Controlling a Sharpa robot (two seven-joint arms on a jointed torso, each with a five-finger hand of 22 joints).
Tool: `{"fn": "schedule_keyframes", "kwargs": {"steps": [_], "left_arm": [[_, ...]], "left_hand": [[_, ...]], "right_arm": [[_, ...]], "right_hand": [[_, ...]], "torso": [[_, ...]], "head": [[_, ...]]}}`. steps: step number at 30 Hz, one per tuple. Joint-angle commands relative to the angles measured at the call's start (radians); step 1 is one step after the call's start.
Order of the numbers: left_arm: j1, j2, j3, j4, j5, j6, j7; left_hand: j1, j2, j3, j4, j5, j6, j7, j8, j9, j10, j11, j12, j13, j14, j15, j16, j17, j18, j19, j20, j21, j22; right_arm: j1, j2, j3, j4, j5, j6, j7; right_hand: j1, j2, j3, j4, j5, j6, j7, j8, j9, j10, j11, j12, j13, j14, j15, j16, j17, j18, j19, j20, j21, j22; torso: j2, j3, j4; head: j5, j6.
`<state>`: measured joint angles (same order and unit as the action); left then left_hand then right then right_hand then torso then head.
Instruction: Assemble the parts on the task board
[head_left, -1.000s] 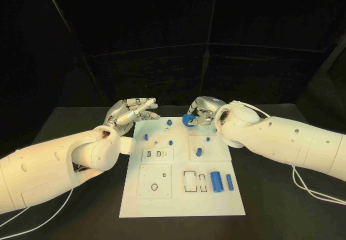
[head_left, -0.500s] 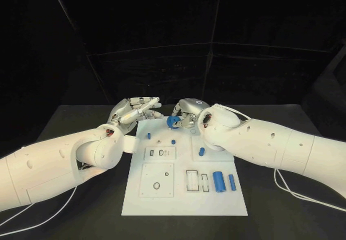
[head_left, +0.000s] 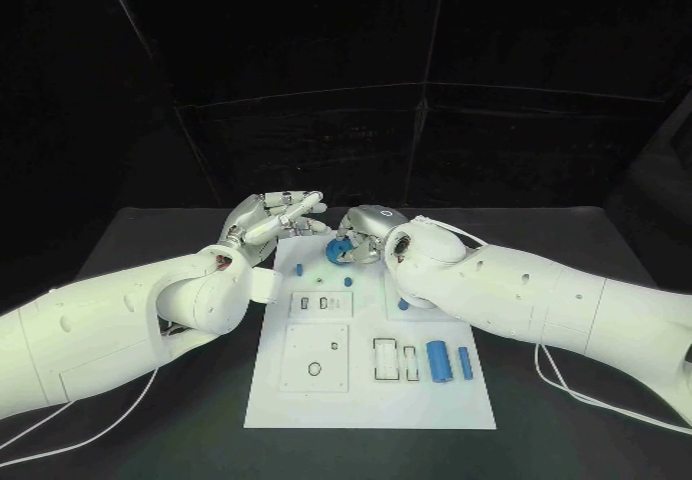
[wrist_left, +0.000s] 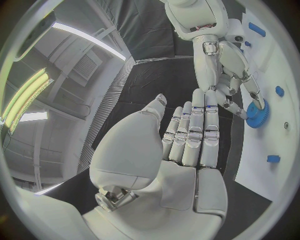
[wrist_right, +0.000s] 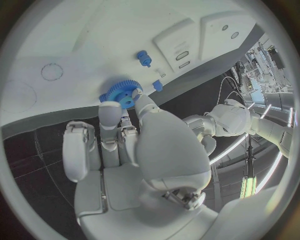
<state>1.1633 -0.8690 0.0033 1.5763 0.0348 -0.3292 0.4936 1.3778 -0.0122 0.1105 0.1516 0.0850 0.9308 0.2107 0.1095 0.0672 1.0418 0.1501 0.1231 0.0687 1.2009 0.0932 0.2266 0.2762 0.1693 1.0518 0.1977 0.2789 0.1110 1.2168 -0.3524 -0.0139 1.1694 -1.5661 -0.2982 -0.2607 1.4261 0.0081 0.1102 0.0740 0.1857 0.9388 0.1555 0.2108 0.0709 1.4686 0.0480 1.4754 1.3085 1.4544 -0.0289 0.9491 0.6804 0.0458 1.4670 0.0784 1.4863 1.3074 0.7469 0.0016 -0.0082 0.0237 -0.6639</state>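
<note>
**Seating the blue gear at the far end of the board**

Starting at the left, my left hand (head_left: 274, 225) hovers just off the far left corner of the task board (head_left: 368, 400), fingers straight and lying side by side, holding nothing. I'd leave it parked there, clear of the work.

Moving right, the right hand (head_left: 364, 235) has the blue gear (head_left: 340, 249) pinched between thumb and fingertips, low over the far end of the board. I judge the step in hand to be setting that gear down onto its seat. To do it well I'd keep the gear level, lower it slowly and let go only once it sits flat; a tilted gear would likely bind. From these pictures I cannot tell whether it already touches the board.

Further right and nearer me, 2 blue cylinders (head_left: 447, 361) lie untouched on the board's near right area.

The head view shows the right hand's pinch on the gear. The right wrist view shows the gear's (wrist_right: 121, 92) teeth and 2 small blue pegs (wrist_right: 144, 58) standing in the board beside it. The left wrist view shows the right hand's fingertips (wrist_left: 239, 110) closing on the gear (wrist_left: 257, 112) from the side.
</note>
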Motion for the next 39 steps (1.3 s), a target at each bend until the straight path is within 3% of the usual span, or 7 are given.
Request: {"fn": "schedule_keyframes", "kwargs": {"steps": [1, 10, 19, 26, 31, 34, 39], "left_arm": [[0.002, 0.002, 0.001, 0.001, -0.005, 0.003, 0.006], [0.002, 0.003, 0.001, 0.0, -0.005, 0.004, 0.005], [0.002, 0.002, 0.001, 0.0, -0.005, 0.006, 0.004], [0.002, 0.001, 0.001, -0.001, -0.005, 0.006, 0.003], [0.002, 0.0, 0.001, -0.001, -0.005, 0.006, 0.002], [0.002, 0.0, 0.001, 0.0, -0.005, 0.006, 0.002], [0.002, -0.003, 0.001, -0.001, -0.005, 0.007, 0.003]], "left_hand": [[-0.001, 0.007, -0.003, -0.005, -0.004, 0.001, 0.003, -0.006, -0.002, 0.004, 0.004, -0.003, -0.002, 0.006, -0.003, -0.007, 0.002, 0.014, 0.006, 0.001, 0.002, -0.001], [-0.001, 0.007, -0.003, -0.005, -0.004, 0.001, 0.003, -0.006, -0.002, 0.004, 0.004, -0.003, -0.002, 0.006, -0.003, -0.007, 0.002, 0.014, 0.006, 0.001, 0.002, -0.001], [-0.001, 0.007, -0.003, -0.005, -0.004, 0.001, 0.003, -0.006, -0.002, 0.004, 0.004, -0.003, -0.002, 0.006, -0.003, -0.007, 0.002, 0.014, 0.006, 0.001, 0.002, -0.001], [-0.002, 0.008, -0.004, -0.004, -0.004, 0.0, 0.004, -0.007, -0.002, 0.003, 0.005, -0.005, -0.002, 0.006, -0.002, -0.008, 0.003, 0.014, 0.007, 0.001, 0.001, -0.002], [-0.002, 0.008, -0.004, -0.004, -0.004, 0.0, 0.004, -0.007, -0.002, 0.003, 0.005, -0.005, -0.002, 0.006, -0.002, -0.008, 0.003, 0.014, 0.007, 0.001, 0.001, -0.002], [-0.002, 0.008, -0.004, -0.005, -0.004, 0.0, 0.004, -0.007, -0.002, 0.003, 0.005, -0.005, -0.002, 0.006, -0.002, -0.008, 0.004, 0.014, 0.007, 0.001, 0.001, -0.002], [-0.002, 0.008, -0.004, -0.005, -0.004, 0.0, 0.004, -0.008, -0.002, 0.002, 0.005, -0.005, -0.002, 0.006, -0.002, -0.008, 0.004, 0.014, 0.007, 0.001, 0.001, -0.002]], "right_arm": [[0.001, 0.006, 0.001, -0.01, -0.012, 0.011, 0.013], [0.0, 0.017, 0.0, -0.035, -0.016, 0.025, 0.005], [0.0, 0.018, 0.0, -0.043, -0.019, 0.05, -0.005], [0.0, 0.016, 0.0, -0.04, -0.002, 0.079, -0.006], [0.0, 0.012, 0.0, -0.038, 0.006, 0.086, -0.008], [0.0, 0.004, 0.0, -0.033, 0.009, 0.051, -0.004], [0.0, -0.038, 0.001, 0.006, 0.037, -0.078, 0.043]], "right_hand": [[-0.009, -0.001, 0.009, -0.001, 0.001, 0.04, -0.023, -0.001, -0.001, 0.014, -0.004, -0.003, 0.143, 0.0, -0.008, -0.004, -0.001, -0.005, 0.02, -0.009, 0.003, 0.059], [-0.038, -0.035, 0.013, -0.004, -0.029, -0.052, 0.006, -0.07, -0.008, -0.013, 0.021, -0.033, 0.112, 0.001, 0.01, -0.005, -0.001, -0.006, 0.022, 0.005, 0.006, 0.065], [-0.092, -0.064, -0.024, 0.023, -0.048, -0.103, 0.018, -0.107, -0.005, -0.032, 0.033, -0.053, 0.092, 0.0, 0.021, -0.004, -0.002, -0.006, 0.02, 0.018, 0.006, 0.065], [-0.182, -0.041, -0.061, 0.104, -0.011, -0.085, 0.016, -0.102, 0.0, -0.027, 0.033, -0.048, 0.099, 0.0, 0.022, -0.001, -0.001, -0.006, 0.021, 0.02, 0.008, 0.069], [-0.205, -0.03, -0.072, 0.13, 0.013, -0.074, 0.013, -0.098, 0.001, -0.024, 0.03, -0.045, 0.102, 0.0, 0.02, -0.001, -0.001, -0.006, 0.021, 0.019, 0.008, 0.069], [-0.207, -0.028, -0.074, 0.134, 0.019, -0.071, 0.012, -0.098, 0.001, -0.023, 0.03, -0.043, 0.104, 0.0, 0.02, 0.0, -0.001, -0.006, 0.021, 0.018, 0.008, 0.07], [-0.179, -0.034, -0.074, 0.118, 0.035, -0.073, 0.012, -0.101, -0.001, -0.016, 0.029, -0.036, 0.113, 0.0, 0.019, 0.0, -0.001, -0.006, 0.021, 0.017, 0.008, 0.07]], "torso": [[0.0, 0.0003, -0.0006], [-0.001, -0.0003, 0.0004], [-0.001, -0.0002, -0.0008], [-0.001, 0.0002, -0.0002], [-0.001, 0.0004, -0.0005], [-0.001, 0.0001, -0.0005], [-0.002, 0.001, -0.0024]], "head": [[0.0, -0.002], [-0.001, -0.003], [-0.001, -0.003], [-0.002, -0.004], [-0.003, -0.004], [-0.004, -0.003], [-0.004, 0.002]]}}
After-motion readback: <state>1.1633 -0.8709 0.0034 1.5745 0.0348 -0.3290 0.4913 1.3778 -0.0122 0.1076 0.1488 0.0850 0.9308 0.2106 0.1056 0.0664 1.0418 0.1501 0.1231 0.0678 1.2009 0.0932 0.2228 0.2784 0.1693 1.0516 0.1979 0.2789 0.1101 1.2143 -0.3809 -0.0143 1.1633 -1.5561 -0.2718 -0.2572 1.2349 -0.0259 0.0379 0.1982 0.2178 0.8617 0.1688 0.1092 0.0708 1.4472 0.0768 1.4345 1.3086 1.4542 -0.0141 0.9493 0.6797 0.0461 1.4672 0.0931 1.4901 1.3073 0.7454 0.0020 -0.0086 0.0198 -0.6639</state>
